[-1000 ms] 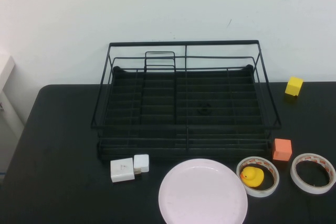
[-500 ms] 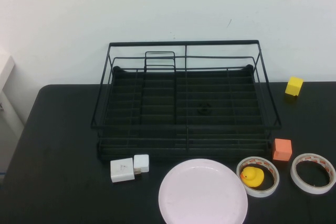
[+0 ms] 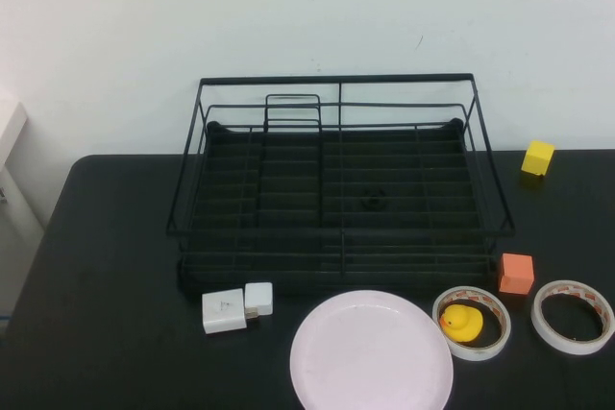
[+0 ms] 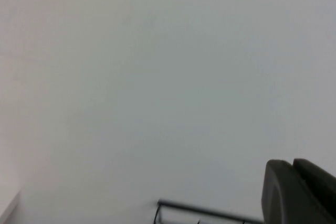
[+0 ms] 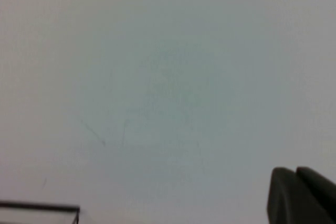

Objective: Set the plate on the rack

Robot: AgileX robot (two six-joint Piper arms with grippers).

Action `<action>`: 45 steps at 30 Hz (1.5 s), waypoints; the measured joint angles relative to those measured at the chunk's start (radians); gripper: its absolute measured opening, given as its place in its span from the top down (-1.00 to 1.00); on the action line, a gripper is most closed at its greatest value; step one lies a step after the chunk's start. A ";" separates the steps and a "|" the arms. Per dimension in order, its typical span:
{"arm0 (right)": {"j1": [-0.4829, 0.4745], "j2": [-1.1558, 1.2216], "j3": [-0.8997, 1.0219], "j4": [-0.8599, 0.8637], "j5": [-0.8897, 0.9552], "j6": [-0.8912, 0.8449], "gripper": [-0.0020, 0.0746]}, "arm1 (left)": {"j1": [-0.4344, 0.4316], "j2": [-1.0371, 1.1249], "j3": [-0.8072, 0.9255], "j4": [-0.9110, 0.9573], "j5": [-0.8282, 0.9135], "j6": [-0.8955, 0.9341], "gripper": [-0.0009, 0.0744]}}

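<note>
The pale pink-white plate (image 3: pixel 372 351) lies flat on the black table (image 3: pixel 106 333) at the front, just before the black wire rack (image 3: pixel 338 184). The rack stands at the back centre and holds nothing. Neither arm shows in the high view. In the left wrist view my left gripper (image 4: pixel 292 165) is shut, fingers pressed together, facing the white wall with a bit of the rack's rail (image 4: pixel 199 212) below. My right gripper (image 5: pixel 295 171) is likewise shut in the right wrist view, aimed at the wall, with a rack rail (image 5: pixel 39 206) at the frame's corner.
A white charger block (image 3: pixel 236 307) lies left of the plate. To the right are a tape ring (image 3: pixel 472 323) with a yellow duck (image 3: pixel 460 322) inside, a second tape ring (image 3: pixel 573 317), an orange cube (image 3: pixel 516 273) and a yellow cube (image 3: pixel 538 157).
</note>
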 joint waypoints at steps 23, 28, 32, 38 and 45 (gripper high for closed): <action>0.189 0.965 -0.065 1.043 0.520 -0.979 0.95 | 0.000 0.381 0.053 -0.149 0.139 0.005 0.98; 0.281 1.242 -0.071 1.598 0.518 -1.471 0.95 | 0.000 0.381 0.053 -0.154 0.147 0.002 0.98; 0.349 1.440 -0.098 1.820 0.456 -1.702 0.95 | 0.000 0.381 0.053 -0.163 0.148 0.000 0.98; 0.381 1.649 -0.147 1.868 0.445 -1.731 0.95 | 0.000 0.381 0.053 -0.163 0.154 0.000 0.98; 0.383 1.784 -0.249 1.875 0.547 -1.642 0.85 | 0.000 0.381 0.053 -0.166 0.156 0.000 0.98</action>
